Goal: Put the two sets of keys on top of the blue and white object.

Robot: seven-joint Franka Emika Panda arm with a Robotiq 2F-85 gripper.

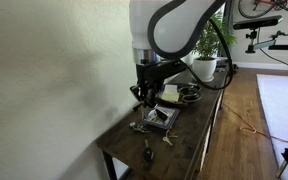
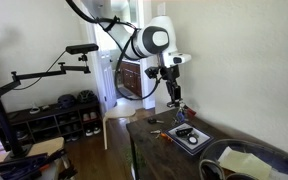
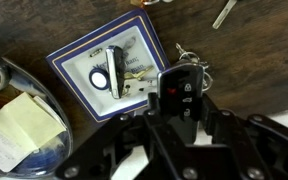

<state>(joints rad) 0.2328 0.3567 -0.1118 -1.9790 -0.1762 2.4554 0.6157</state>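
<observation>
Claw status: pressed together on the black key fob, which stands upright between the two fingers at lower centre of the wrist view, red button toward the left of the fob. Metal keys and a ring attached to the fob show just past its upper edge, over the bare wood of the desk. The blue and white object, a square tile with a dark blue border, lies flat on the desk just left of the fob, at upper centre-left of the wrist view. The other set of keys, with a black head and silver ring, rests on the white middle of that tile. A bowl holding yellow paper occupies the lower left corner, just beside the tile. In both exterior views the claw hangs above the desk surface, clear of it, close to the wall, with the tile below and slightly to one side. Whether the hanging keys touch the desk cannot be told. A potted plant stands at the far end of the desk in an exterior view.
</observation>
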